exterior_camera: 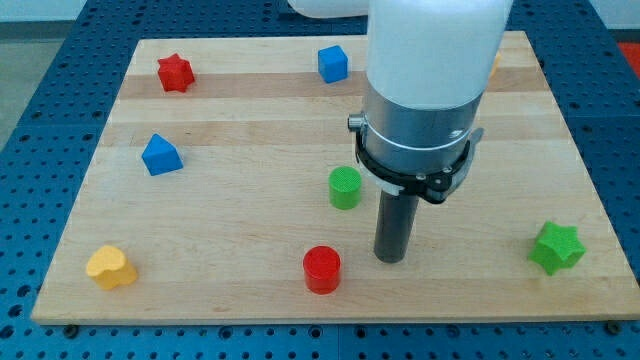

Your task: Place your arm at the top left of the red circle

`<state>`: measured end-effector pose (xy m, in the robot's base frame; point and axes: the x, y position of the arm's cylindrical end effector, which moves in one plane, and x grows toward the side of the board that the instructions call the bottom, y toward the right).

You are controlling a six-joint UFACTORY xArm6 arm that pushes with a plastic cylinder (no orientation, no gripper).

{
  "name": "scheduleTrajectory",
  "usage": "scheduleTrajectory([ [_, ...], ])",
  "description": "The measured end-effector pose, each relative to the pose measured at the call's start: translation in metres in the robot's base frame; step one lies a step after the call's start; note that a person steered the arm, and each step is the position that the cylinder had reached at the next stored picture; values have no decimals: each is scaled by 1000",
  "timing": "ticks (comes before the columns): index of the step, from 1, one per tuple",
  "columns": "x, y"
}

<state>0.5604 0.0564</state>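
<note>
The red circle (322, 269) is a short red cylinder near the view's bottom, just left of centre, on the wooden board (250, 220). My tip (390, 258) stands on the board to the right of the red circle, a small gap apart, at about the same height in the view. A green circle (345, 187) stands above the red circle and to the upper left of my tip.
A red star (174, 72) lies at the top left, a blue cube (333, 63) at the top centre, a blue block (161, 155) at the left, a yellow heart (110, 267) at the bottom left, a green star (557, 247) at the right.
</note>
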Motion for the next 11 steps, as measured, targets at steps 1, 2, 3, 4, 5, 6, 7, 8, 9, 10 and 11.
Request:
scheduleTrajectory([
  [1, -11, -9],
  [2, -28, -45],
  [3, -28, -65],
  [4, -28, -88],
  [5, -28, -111],
  [6, -28, -126],
  [7, -28, -128],
  [8, -28, -128],
  [9, -38, -122],
  [10, -60, -110],
  [11, -59, -110],
])
